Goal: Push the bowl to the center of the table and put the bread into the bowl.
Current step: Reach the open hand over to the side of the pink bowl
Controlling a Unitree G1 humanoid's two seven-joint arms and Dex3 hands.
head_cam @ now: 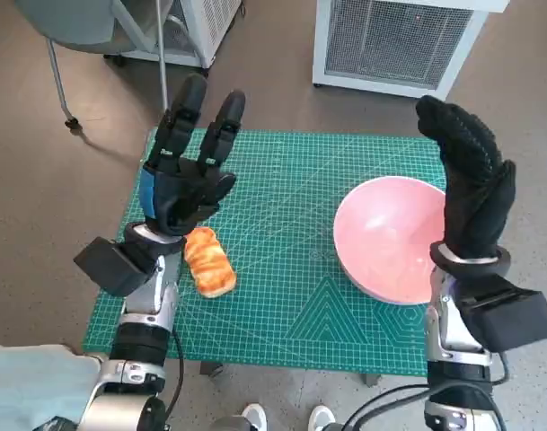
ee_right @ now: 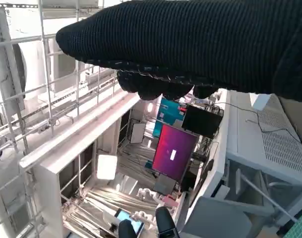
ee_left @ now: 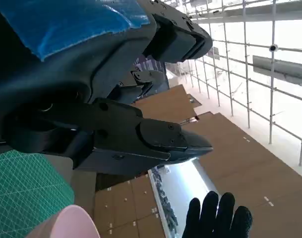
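Note:
A pink bowl (head_cam: 390, 238) sits on the right part of the green cutting mat (head_cam: 282, 269), by the mat's right edge. A golden bread roll (head_cam: 209, 261) lies on the mat's left part. My left hand (head_cam: 188, 171) is raised above the mat just beyond the bread, fingers spread and pointing up, holding nothing. My right hand (head_cam: 471, 180) is raised beside the bowl's right rim, fingers straight up, empty. In the left wrist view the bowl's rim (ee_left: 71, 223) and my gloved right hand (ee_left: 217, 218) show beyond my left hand's fingers (ee_left: 155, 141). The right wrist view shows the glove (ee_right: 200, 49), the room, my left hand's fingertips and a corner of the mat.
The mat covers the small table; floor surrounds it. A white cabinet (head_cam: 394, 40) stands beyond the table's far right, a chair (head_cam: 84, 36) and another white unit at far left. Shoes (head_cam: 282, 418) show at the table's near edge.

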